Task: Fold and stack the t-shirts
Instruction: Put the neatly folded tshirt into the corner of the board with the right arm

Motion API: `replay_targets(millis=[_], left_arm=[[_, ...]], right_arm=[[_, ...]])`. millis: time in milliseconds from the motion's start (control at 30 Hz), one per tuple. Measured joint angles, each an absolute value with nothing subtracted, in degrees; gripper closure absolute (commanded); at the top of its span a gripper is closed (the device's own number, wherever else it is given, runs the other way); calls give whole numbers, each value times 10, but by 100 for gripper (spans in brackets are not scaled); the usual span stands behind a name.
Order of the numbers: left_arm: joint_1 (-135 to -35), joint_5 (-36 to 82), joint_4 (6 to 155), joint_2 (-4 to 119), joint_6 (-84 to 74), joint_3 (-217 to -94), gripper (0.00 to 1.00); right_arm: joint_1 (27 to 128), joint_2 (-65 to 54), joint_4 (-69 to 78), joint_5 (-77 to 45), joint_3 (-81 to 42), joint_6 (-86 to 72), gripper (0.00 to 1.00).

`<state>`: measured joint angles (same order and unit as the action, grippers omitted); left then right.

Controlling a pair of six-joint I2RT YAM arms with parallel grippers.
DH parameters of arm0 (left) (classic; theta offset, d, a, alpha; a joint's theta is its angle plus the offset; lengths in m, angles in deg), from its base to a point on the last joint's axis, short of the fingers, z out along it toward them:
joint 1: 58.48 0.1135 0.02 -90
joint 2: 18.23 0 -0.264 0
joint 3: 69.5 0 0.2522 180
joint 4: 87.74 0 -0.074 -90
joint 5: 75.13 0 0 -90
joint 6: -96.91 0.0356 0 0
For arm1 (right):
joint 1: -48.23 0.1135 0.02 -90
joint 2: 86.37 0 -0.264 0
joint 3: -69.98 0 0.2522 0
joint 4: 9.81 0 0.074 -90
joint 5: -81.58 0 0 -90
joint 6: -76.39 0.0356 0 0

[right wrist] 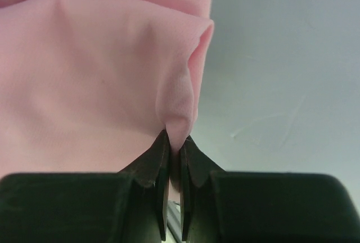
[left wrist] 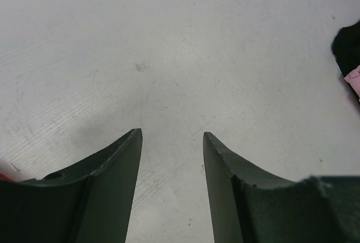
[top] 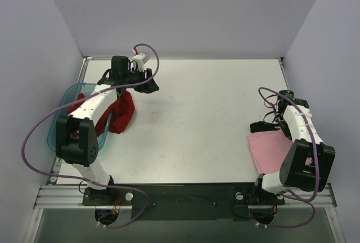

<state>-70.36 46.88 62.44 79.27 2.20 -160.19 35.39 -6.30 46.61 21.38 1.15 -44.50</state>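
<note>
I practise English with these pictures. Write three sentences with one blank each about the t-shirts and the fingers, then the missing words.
1. The right fingers pinch a fold of the ____.
2. The left fingers stand open and hold ____.
3. The dark red t-shirt hangs out of the teal bin on the ____ side of the table.
Missing words: pink t-shirt; nothing; left.

centre: white desk (top: 197, 119) bare, open to passage | left: translucent teal plastic bin (top: 67, 94), dark red cloth t-shirt (top: 121, 113) spilling over its rim onto desk | right near edge: light pink cloth t-shirt (top: 270, 150) | bounds: grey walls (top: 185, 12) on three sides
</note>
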Motion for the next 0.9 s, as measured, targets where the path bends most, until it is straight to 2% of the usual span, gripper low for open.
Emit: replay_targets(millis=[233,433,500,533,600,900], left_arm=[[-704,469,625,792,18,-1601,43],[-703,469,624,793,18,-1601,43],[-703,469,625,792,18,-1601,43],[-703,469,624,793,18,-1601,43],[-703,469,624,793,18,-1601,43],[-696,469,624,792,21,-1601,42]], right_arm=[[289,-58,406,208,13,-411,100],[274,-37,372,200,24,-393,98],[268,-21,366,200,24,-384,76],[265,-14,363,201,24,-377,53],[259,-3,354,212,26,-359,41],[220,-1,325,290,28,-297,38]])
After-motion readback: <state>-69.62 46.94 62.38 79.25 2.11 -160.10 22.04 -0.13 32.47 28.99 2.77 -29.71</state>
